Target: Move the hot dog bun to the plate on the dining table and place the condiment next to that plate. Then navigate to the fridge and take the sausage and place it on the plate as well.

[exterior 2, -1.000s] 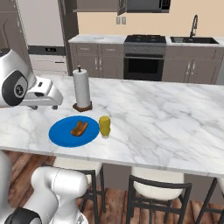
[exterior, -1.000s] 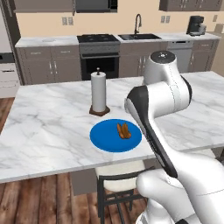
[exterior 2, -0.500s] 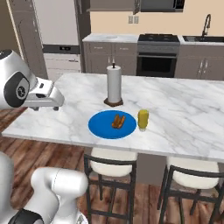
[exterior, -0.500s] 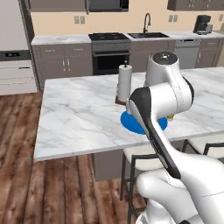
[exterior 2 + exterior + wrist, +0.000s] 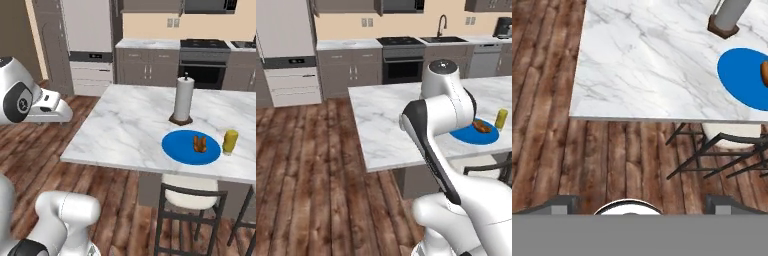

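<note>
The brown hot dog bun (image 5: 200,143) lies on the round blue plate (image 5: 180,146), which sits on the white marble worktop (image 5: 130,130) of the dining island near its front edge. The yellow condiment bottle (image 5: 230,142) stands upright just beside the plate on its far-right side, apart from the rim as far as the right base view shows. So the first two placements look done, and what remains is the sausage, which must be inside the tall pale fridge (image 5: 285,45) standing against the back wall, well apart from the worktop across the wooden plank floor (image 5: 316,170).

The pincer (image 5: 639,206) hangs above the floor in front of the worktop, its two dark tips spread wide apart at the bottom of the hand view, with nothing between them.

Risks from here, as I judge them: the drive to the fridge swings the raised arm near the worktop's corner, and a careless turn could clip it or the bottle. The fridge door is closed, so it must be opened before the sausage can be reached; a poor approach angle could leave the base blocking the door's swing.

Counted: one bun, one plate, one condiment bottle, one white paper towel roll on a dark wooden stand (image 5: 183,99), one fridge, and probably two dark-framed stools (image 5: 189,212) under the worktop, though the second is cut off at the edge.
</note>
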